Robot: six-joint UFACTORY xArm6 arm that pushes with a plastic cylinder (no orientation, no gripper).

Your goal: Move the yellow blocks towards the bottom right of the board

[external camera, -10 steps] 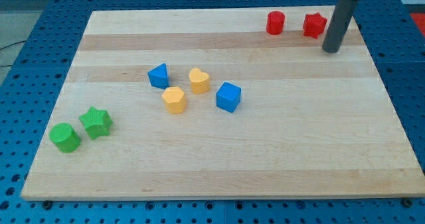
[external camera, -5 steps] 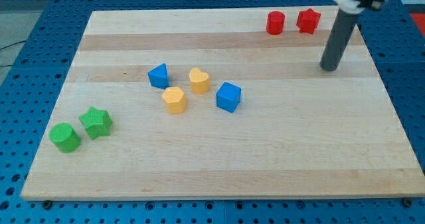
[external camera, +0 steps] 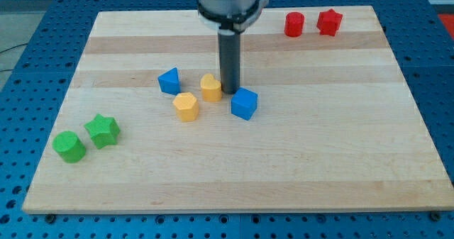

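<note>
A wooden board [external camera: 397, 125] was seen lying on a blue perforated bench [external camera: 28, 62]. My tip [external camera: 230, 90] was found near the middle of the board, moving just to the view's right of the yellow heart-shaped block [external camera: 211, 87] and apparently touching it, with the blue cube [external camera: 244, 103] just below and to the right of the tip. No end effector was fitted to the arm, only the straight dark rod, so nothing was grasped or released; the tip was moving at board height. The second yellow block, a hexagon-like piece [external camera: 186, 106], was seen just below and to the view's left of the heart, close to it but apart. A blue triangular block [external camera: 169, 81] was placed to the view's left of the heart, slightly higher. Both yellow blocks were thus located around the board's centre, well apart from its bottom right corner. At the view's lower left, a green cylinder [external camera: 69, 146] and a green star [external camera: 103, 130] were seen side by side. Near the view's top right, a red cylinder [external camera: 294, 24] and a red star [external camera: 328, 21] were seen next to each other.
</note>
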